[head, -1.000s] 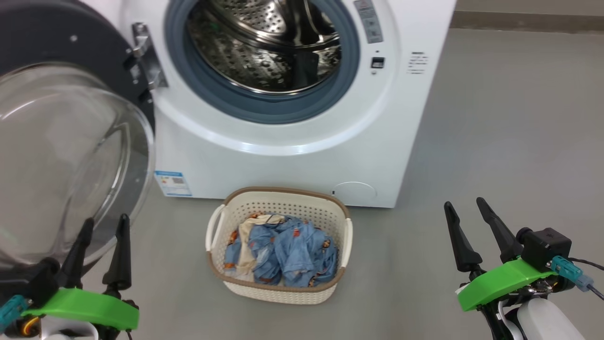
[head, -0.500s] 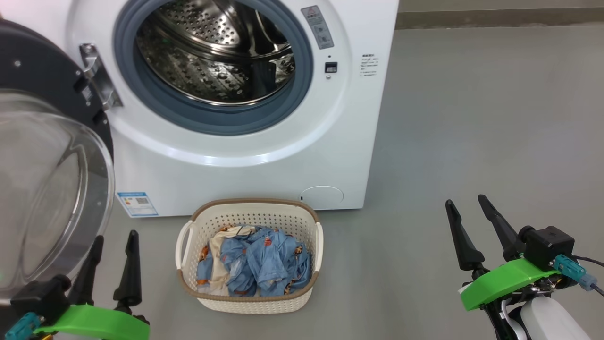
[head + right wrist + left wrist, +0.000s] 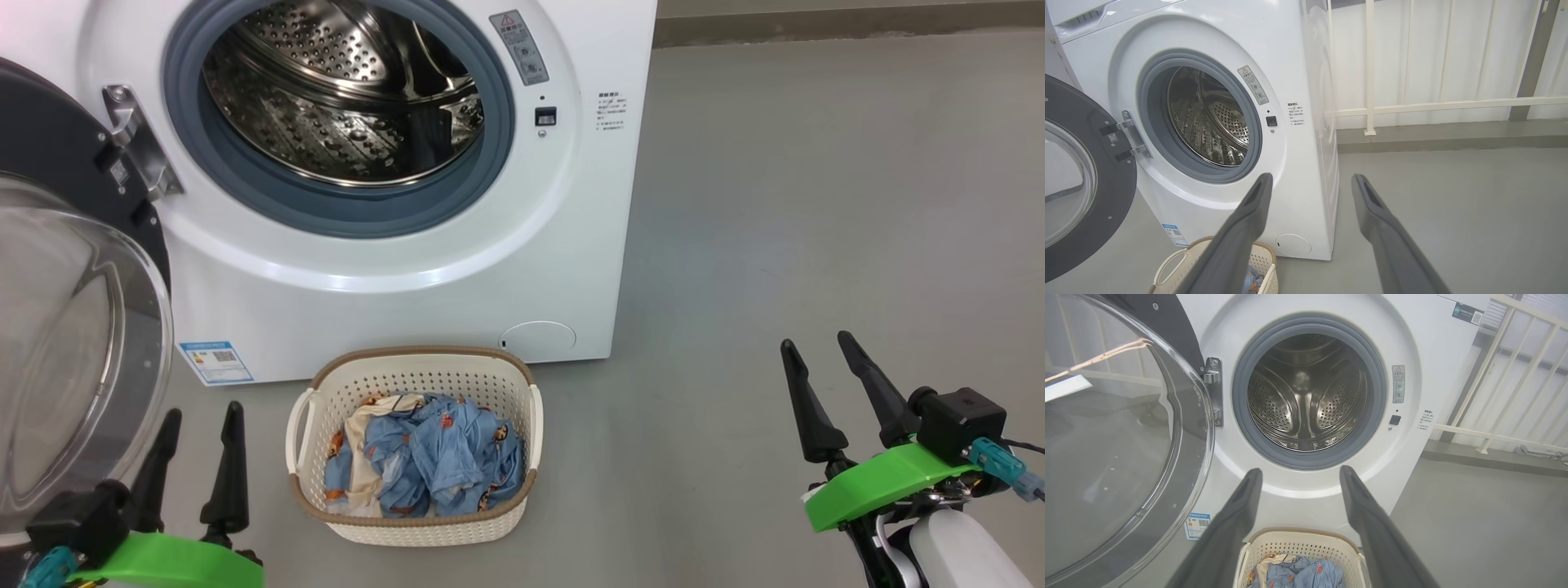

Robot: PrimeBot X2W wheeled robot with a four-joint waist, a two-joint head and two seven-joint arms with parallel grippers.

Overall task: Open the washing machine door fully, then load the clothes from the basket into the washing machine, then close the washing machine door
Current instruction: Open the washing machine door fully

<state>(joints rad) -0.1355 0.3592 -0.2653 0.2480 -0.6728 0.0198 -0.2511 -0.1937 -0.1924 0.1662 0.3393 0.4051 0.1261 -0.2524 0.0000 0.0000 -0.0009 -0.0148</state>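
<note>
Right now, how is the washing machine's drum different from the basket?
The drum is shiny steel; the basket is cream plastic with a brown rim. The drum looks empty; the basket holds the blue clothes. The drum faces sideways; the basket opens upward. Both have lots of little holes.

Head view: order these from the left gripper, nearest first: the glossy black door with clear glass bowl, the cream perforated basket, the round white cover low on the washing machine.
1. Glossy black door, its glass bowl just left of the left gripper.
2. Cream perforated basket, on the floor to its right.
3. Round white cover, beyond the basket, low on the washing machine, right side.
</note>
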